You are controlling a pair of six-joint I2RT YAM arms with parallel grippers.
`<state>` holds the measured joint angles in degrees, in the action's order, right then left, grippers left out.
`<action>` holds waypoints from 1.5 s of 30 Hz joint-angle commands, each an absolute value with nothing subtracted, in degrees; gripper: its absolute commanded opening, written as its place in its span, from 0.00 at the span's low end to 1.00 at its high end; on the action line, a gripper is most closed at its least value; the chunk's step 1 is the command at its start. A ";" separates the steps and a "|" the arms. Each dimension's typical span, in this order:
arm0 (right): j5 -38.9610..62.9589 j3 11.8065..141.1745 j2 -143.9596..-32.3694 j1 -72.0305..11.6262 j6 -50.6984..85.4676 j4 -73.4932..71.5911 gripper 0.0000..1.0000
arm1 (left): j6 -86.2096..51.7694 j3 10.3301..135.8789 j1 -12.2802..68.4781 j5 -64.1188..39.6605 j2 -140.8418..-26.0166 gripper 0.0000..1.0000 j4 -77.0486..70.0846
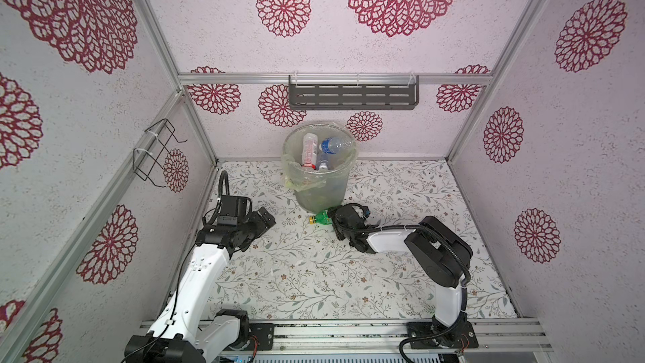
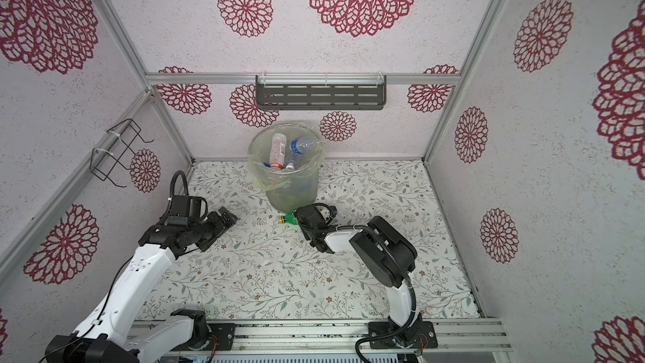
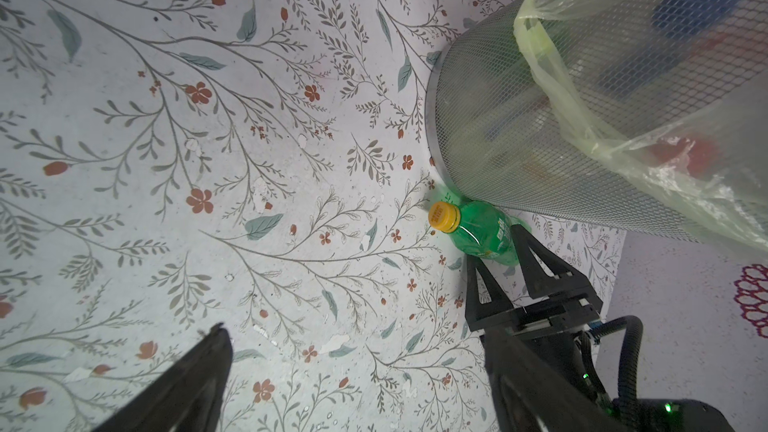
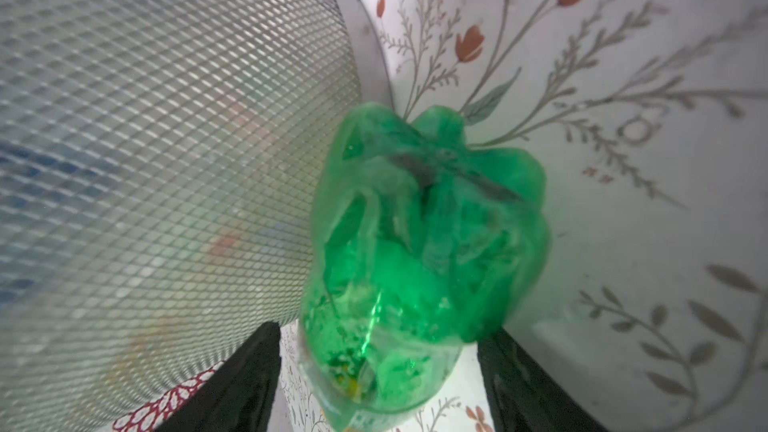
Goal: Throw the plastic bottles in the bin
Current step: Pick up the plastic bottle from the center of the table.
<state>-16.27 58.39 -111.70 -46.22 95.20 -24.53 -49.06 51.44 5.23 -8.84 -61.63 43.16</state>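
Note:
A green plastic bottle (image 1: pixel 323 218) (image 2: pixel 291 218) with a yellow cap (image 3: pixel 444 216) lies on the floral table, against the foot of the bin (image 1: pixel 319 190) (image 2: pixel 293 190). My right gripper (image 1: pixel 333 219) (image 4: pixel 378 330) straddles the bottle's crumpled base (image 4: pixel 424 243). It is open, and a gap shows between one finger and the plastic. The left wrist view shows those fingers (image 3: pixel 521 251) on either side of the bottle's body. My left gripper (image 1: pixel 268 218) (image 3: pixel 357 338) hangs open and empty, left of the bin. Inside the bag-lined bin lie several bottles, among them a white one with a red label (image 1: pixel 309 151) and a clear one with a blue label (image 1: pixel 333 144).
A dark slotted shelf (image 1: pixel 352 92) hangs on the back wall above the bin. A black wire rack (image 1: pixel 157 151) is fixed to the left wall. Patterned walls enclose the table on three sides, and the arm bases stand on the front rail (image 1: pixel 349 336).

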 commanded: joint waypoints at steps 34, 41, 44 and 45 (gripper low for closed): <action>-17.34 43.26 -81.53 -44.21 72.78 -13.10 0.53 | -46.24 53.17 2.04 -8.88 -61.95 0.97 44.82; -18.61 42.80 -70.92 -44.21 67.61 -9.17 0.53 | -46.05 53.17 1.49 -8.79 -61.97 0.97 44.56; -18.87 43.78 -67.40 -44.14 65.57 -7.45 0.53 | -46.07 53.35 1.38 -8.97 -62.20 0.97 44.71; -18.91 44.23 -66.29 -44.21 64.80 -6.87 0.54 | -46.10 53.44 1.35 -9.05 -62.14 0.97 44.82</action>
